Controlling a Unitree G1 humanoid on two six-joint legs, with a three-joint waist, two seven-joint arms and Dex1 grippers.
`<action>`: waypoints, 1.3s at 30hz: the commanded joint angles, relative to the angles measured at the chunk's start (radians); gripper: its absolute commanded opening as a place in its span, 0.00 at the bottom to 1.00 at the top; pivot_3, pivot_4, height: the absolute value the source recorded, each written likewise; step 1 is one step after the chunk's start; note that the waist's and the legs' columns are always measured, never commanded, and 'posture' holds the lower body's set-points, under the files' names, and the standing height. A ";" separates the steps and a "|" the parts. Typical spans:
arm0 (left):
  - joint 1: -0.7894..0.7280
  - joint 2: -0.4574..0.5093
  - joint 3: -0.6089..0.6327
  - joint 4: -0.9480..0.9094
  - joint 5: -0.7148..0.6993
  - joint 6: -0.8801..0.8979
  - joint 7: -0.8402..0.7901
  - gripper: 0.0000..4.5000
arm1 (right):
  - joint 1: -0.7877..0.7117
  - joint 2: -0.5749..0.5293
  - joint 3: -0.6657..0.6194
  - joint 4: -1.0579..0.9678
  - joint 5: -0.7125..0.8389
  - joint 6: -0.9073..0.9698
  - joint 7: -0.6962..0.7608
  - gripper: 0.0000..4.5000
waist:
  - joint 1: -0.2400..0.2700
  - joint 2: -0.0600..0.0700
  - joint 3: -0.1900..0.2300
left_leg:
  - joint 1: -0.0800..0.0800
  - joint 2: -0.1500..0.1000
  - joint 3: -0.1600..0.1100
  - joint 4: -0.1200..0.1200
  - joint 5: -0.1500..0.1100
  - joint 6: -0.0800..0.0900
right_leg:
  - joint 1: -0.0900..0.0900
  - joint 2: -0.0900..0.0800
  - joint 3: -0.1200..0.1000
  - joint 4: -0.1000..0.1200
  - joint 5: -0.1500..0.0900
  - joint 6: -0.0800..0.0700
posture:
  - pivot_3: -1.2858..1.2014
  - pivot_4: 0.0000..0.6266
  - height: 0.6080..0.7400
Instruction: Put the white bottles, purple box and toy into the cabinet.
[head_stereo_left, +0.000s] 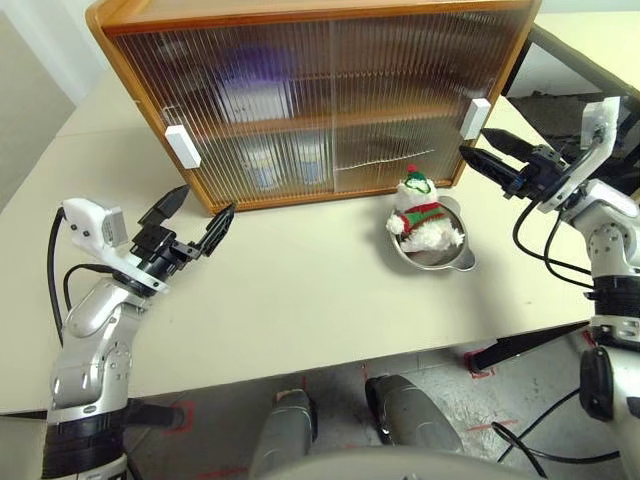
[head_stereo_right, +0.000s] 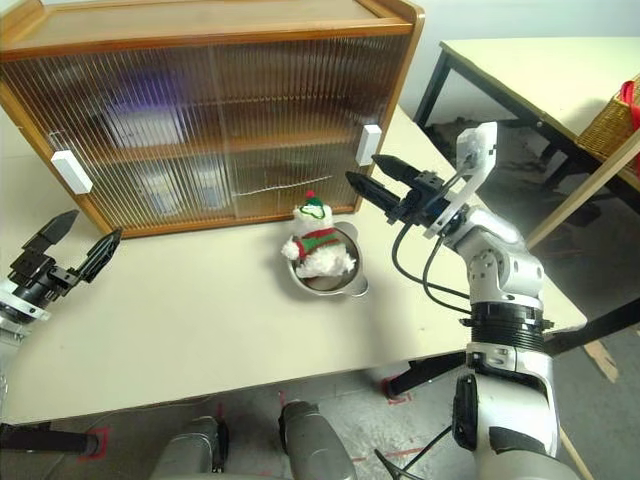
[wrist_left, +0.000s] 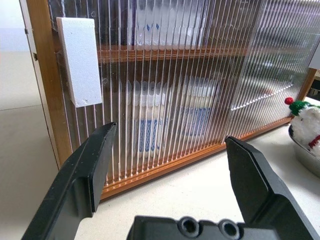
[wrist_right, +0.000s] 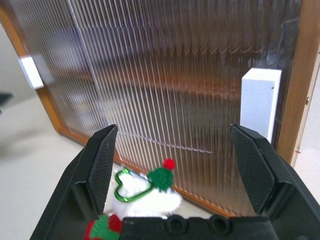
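Note:
The cabinet (head_stereo_left: 130, 20) stands at the back of the table with both ribbed doors shut. Through the left door, blurred, the purple box (head_stereo_left: 250, 95) lies on the upper shelf and two white bottles (wrist_left: 150, 125) (wrist_left: 197, 112) stand below it. The toy (head_stereo_left: 418, 213), a snowman with a red-and-green hat, sits in a steel bowl in front of the right door. My left gripper (head_stereo_left: 204, 202) is open and empty, just short of the left door's white handle (head_stereo_left: 183, 146). My right gripper (head_stereo_left: 476, 142) is open and empty beside the right handle (head_stereo_left: 475, 118), above and right of the toy.
The steel bowl (head_stereo_left: 455, 255) rests on the cream table (head_stereo_left: 300, 300) close to the cabinet's front right corner. A second table (head_stereo_right: 530, 70) with a wicker basket (head_stereo_right: 615, 115) stands off to the right, across a gap of floor.

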 joint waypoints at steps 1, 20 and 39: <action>0.027 0.000 0.002 -0.020 0.003 0.010 -0.003 1.00 | 0.011 -0.011 0.005 -0.002 0.003 0.023 0.010 1.00 | -0.001 0.000 0.000 | 0.000 0.000 0.000 0.000 0.000 0.000 | 0.000 0.000 0.000 0.000 0.000 0.000 | 0.43 0.18 1.00; 0.101 0.035 0.020 -0.029 -0.019 -0.002 -0.089 1.00 | -0.022 -0.033 -0.007 0.089 -0.039 0.023 -0.059 0.86 | -0.008 0.001 0.001 | -0.004 0.001 0.000 -0.002 -0.002 -0.001 | -0.005 0.000 0.001 0.000 -0.002 0.000 | 0.43 0.18 1.00; 0.230 0.015 0.002 -0.221 -0.168 -0.044 -0.279 1.00 | -0.130 -0.031 -0.044 0.264 -0.068 -0.063 -0.158 0.01 | 0.015 0.002 0.001 | -0.009 0.003 0.000 -0.002 -0.002 -0.001 | -0.013 0.000 0.001 0.002 -0.002 -0.001 | 0.45 0.19 1.00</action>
